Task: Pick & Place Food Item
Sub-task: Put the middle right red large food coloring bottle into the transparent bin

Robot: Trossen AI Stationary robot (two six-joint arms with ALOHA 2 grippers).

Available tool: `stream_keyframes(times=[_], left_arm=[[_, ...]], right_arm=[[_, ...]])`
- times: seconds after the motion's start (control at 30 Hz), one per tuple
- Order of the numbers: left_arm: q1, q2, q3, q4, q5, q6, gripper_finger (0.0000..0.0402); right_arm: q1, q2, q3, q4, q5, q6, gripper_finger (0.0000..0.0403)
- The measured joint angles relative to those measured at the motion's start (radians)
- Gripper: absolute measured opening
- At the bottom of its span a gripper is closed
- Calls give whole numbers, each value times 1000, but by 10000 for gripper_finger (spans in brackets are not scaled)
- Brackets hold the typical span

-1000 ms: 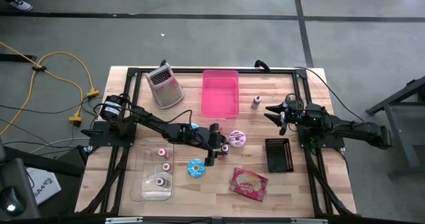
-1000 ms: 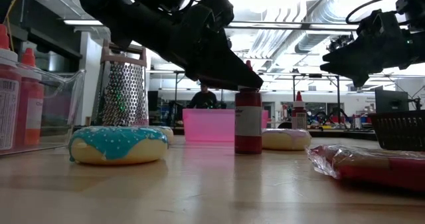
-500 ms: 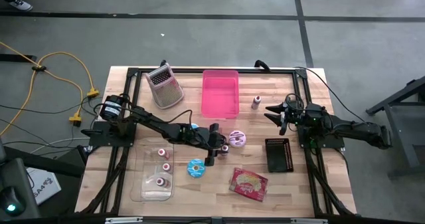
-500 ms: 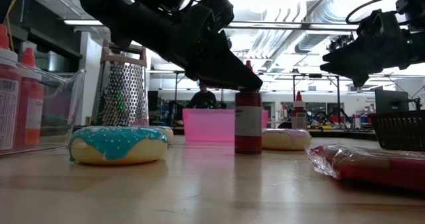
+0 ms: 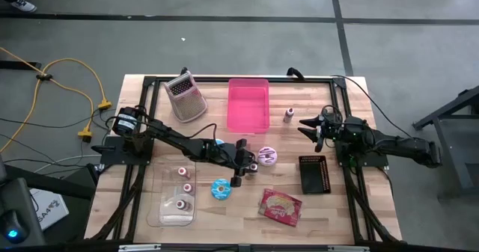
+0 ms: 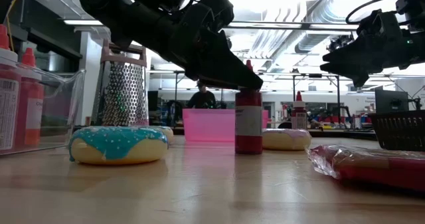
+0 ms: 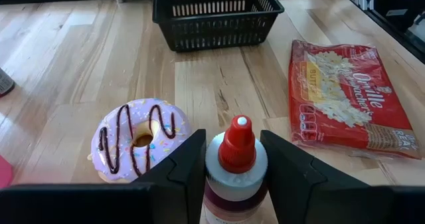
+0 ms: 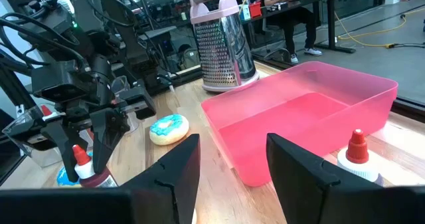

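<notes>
Left wrist view puts the left claw around a dark red sauce bottle with a red nozzle cap: a finger stands close on each side of its shoulders, and I cannot tell whether the pads press it or only bracket it. The bottle stands upright on the wooden counter. Just beside the claw, on one side, lies a pink-frosted donut with chocolate drizzle; on the other side, a little farther, a red bag of Orville popcorn lies flat. Beyond both, straight ahead of the claw, sits a black mesh basket.

From above, a blue-frosted donut rests just behind the claw's near side, and a clear bin of small bottles lies farther back beside the arm. A pink tub and a metal box grater stand well off toward the counter's far edge.

The right claw hangs released, fingers apart, well away by the right edge, facing the pink tub.
</notes>
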State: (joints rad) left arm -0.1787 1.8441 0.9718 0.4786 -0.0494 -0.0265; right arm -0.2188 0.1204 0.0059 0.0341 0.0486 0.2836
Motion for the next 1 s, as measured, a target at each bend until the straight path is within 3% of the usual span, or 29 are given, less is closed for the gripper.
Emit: stream_keyframes(times=[0.27,0.7,1.0], left_arm=[[0,-89,0,-28,1,8,120],[-17,-404,0,-410,-61,-43,119],[-112,-509,-13,-535,-140,-104,119]], right_arm=[[0,0,0,0,0,0,160],[0,0,0,0,0,0,160],[0,0,0,0,0,0,160]])
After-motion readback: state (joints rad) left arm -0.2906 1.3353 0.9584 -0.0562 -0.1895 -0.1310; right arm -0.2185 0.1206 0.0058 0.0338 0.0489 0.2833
